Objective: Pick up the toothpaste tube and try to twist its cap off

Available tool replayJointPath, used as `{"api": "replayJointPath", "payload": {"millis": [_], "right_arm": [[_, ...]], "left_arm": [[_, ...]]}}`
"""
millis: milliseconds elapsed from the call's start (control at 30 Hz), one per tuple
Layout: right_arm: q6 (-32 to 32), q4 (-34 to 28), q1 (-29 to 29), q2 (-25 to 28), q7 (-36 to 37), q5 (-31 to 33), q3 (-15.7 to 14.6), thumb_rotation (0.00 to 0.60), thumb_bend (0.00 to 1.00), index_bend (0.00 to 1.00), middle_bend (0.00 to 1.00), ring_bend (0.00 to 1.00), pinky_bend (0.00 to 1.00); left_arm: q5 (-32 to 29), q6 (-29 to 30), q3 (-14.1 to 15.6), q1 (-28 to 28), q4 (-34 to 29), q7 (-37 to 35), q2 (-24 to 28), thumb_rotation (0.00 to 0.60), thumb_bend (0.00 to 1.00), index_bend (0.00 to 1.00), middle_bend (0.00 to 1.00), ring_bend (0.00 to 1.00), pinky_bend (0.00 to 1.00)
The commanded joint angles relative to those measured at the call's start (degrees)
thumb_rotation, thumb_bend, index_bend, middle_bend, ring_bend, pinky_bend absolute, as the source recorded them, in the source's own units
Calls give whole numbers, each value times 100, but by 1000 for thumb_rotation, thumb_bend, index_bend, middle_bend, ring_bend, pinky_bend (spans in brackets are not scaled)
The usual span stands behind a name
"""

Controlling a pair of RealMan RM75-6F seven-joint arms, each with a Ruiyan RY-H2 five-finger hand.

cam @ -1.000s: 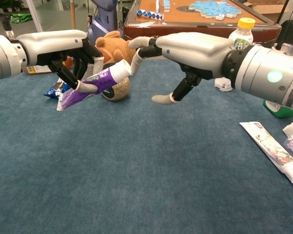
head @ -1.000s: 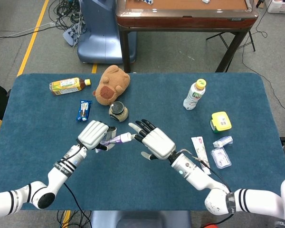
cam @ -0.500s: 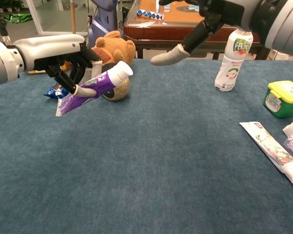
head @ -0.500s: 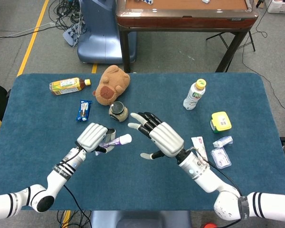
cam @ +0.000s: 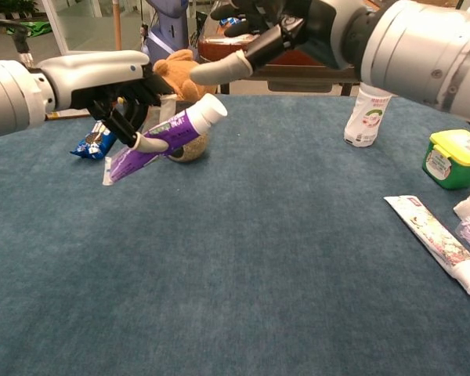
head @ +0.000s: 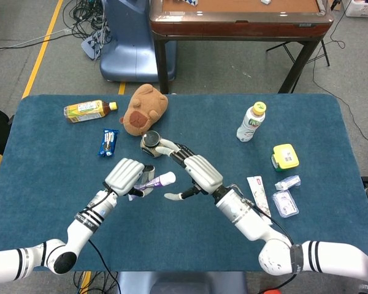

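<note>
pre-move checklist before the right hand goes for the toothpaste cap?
1. Tube held: left robot hand grips the purple toothpaste tube off the table. ok
2. Cap exposed: white cap sticks out past the fingers, pointing toward the right hand. ok
3. Right robot hand free: open, holding nothing. ok
4. Right hand on cap: not touching, above and beside it. not ok
5. Cap tightness or thread state: cannot tell
6. Nearby clutter: small jar sits just behind the hands. cannot tell whether it clears
</note>
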Motion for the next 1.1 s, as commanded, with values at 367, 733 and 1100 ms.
{"api": "replayJointPath", "payload": {"millis": [367,733,1100], "right_arm": [[-357,579,242,-549,680,395,184,600,0,0,0,0,0],[-262,883,292,-940,979,392,287,600,0,0,0,0,0],[-273,1094,290,-1151,1546,229,375,600,0,0,0,0,0]], "left_arm": [[-222,91,-73,-211,-113,504,-140,600,432,617,786,618,552],[-548,102,-173,-332,-170,609,-174,600,432,617,786,618,553],[-619,100,-240,-371,-220,446,-127,600,432,618,787,618,560]]}}
